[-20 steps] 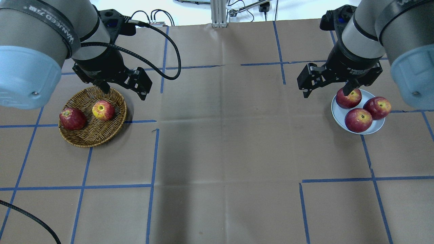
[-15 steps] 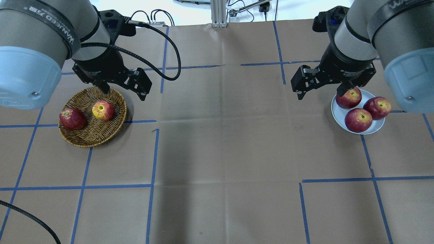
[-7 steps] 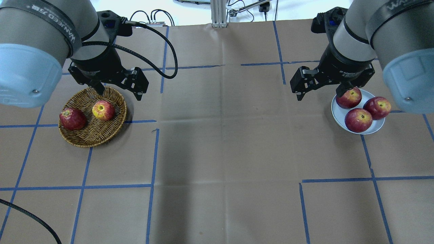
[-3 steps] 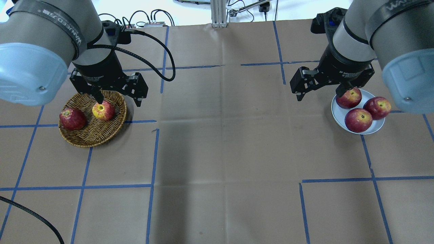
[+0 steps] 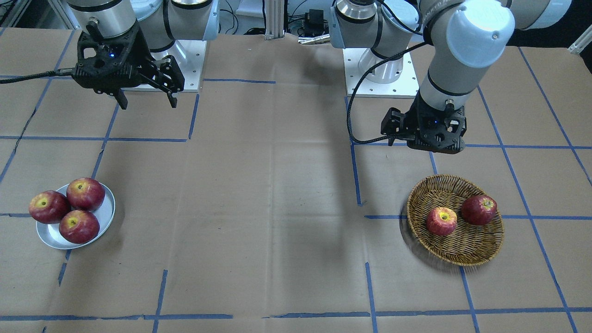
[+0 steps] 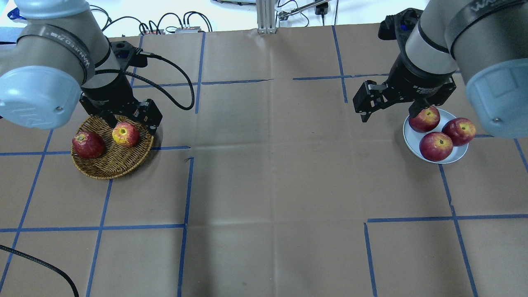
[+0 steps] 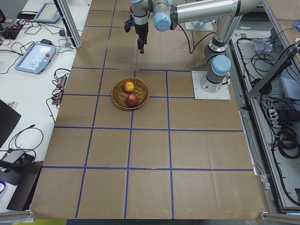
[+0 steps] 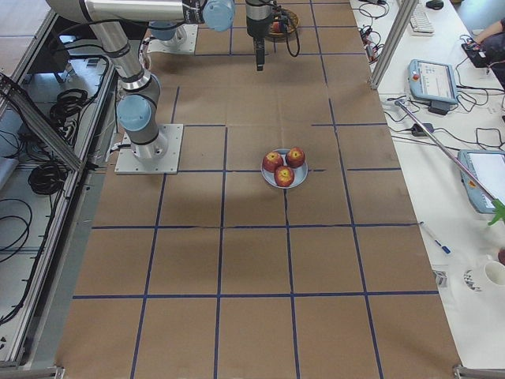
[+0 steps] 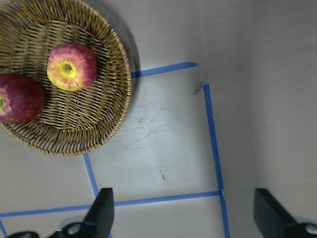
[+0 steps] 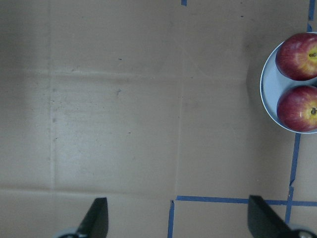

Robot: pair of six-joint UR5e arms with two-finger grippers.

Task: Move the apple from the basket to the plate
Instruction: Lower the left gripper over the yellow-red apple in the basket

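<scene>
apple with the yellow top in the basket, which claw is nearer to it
Left. The left claw hangs open high above the table, behind the basket; the right claw is open far across the table, by the plate.

The streaky orange-red apple (image 6: 125,135), yellow around its stem hollow, is seated stem-up in the round wicker basket (image 6: 111,161), just beside a darker apple (image 6: 88,144). The silver-grey plate (image 6: 411,138) is set well apart, laden with three dark red apples (image 6: 436,146).
</scene>
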